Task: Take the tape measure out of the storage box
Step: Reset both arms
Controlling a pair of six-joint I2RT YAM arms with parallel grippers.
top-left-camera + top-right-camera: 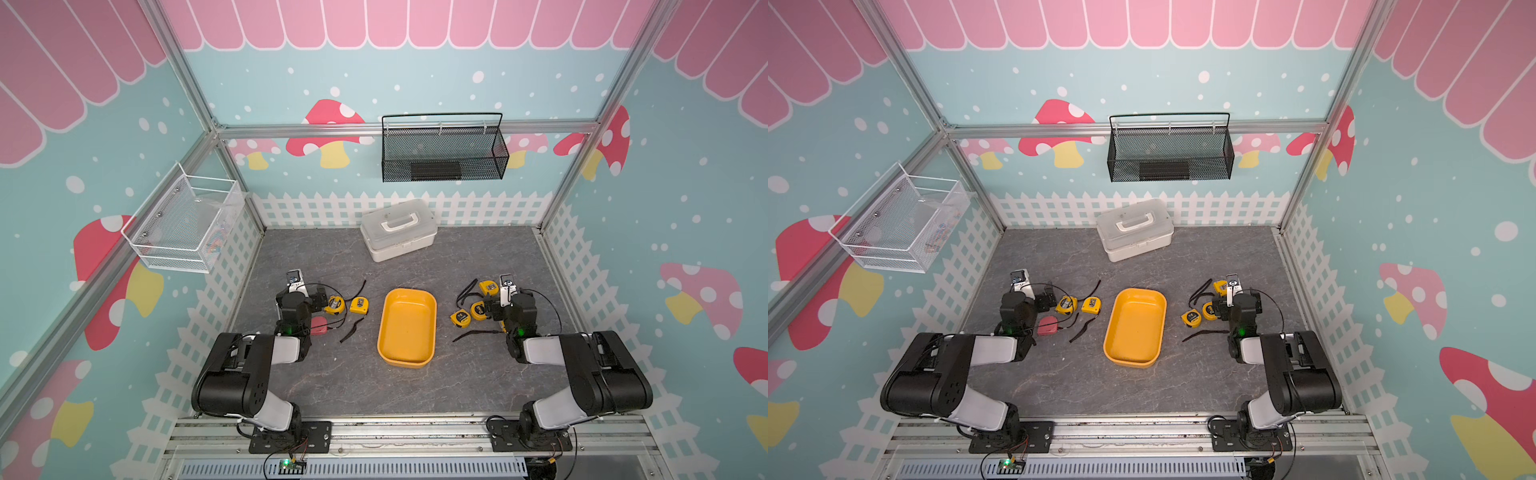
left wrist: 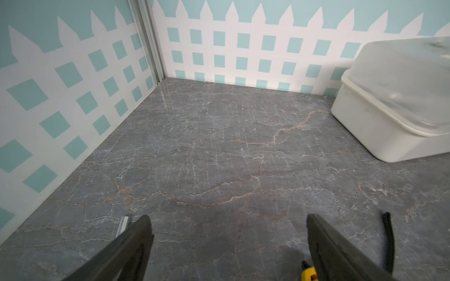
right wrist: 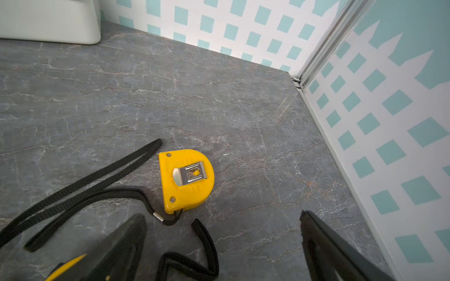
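Left gripper [image 2: 227, 219] spread | right gripper [image 3: 222, 214] spread | storage box [image 1: 407, 328] lengthwise near-to-far (open side up)

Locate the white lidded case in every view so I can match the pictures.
In a top view: white lidded case at the back, beyond the storage box.
In a top view: the case by the back fence.
Left wrist: one end, cut off by the frame edge.
Right wrist: only a corner, beyond the tape measure.
Shared landmark: the picket fence print.
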